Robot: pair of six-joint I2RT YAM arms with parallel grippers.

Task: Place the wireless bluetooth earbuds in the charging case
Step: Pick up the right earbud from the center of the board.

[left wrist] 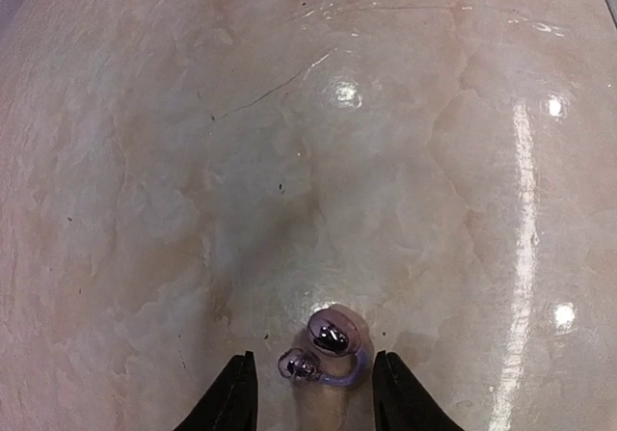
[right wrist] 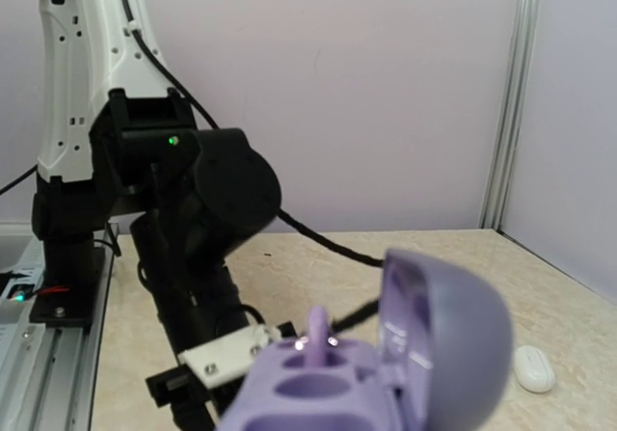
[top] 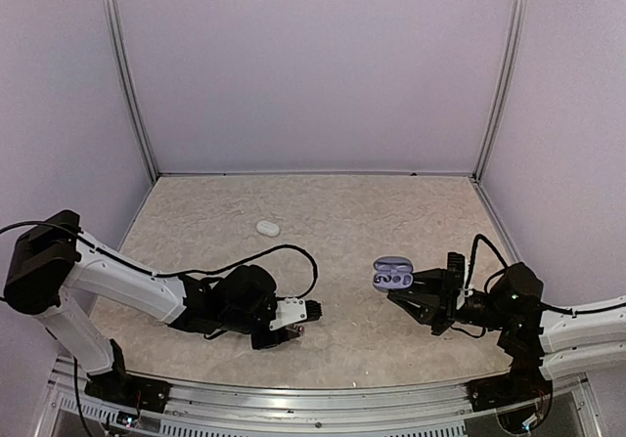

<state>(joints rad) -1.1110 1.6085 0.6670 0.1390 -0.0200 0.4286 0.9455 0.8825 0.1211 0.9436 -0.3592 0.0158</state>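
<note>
A purple earbud [left wrist: 328, 346], two rounded ends joined by a curved band, lies on the table. My left gripper [left wrist: 313, 397] is open and low, with one finger on each side of the earbud, not touching it. In the top view the left gripper [top: 298, 325] sits near the table's front. My right gripper [top: 423, 290] is shut on the open purple charging case [top: 393, 274] and holds it above the table. In the right wrist view the case [right wrist: 386, 373] has its lid up, and one purple earbud [right wrist: 316, 339] stands in a socket. The white earbuds are out of view.
A small white oval case [top: 267, 228] lies closed toward the back left of the beige table, and it also shows in the right wrist view [right wrist: 533, 368]. The left arm's black cable [top: 284, 251] loops over the table. Walls enclose the back and sides.
</note>
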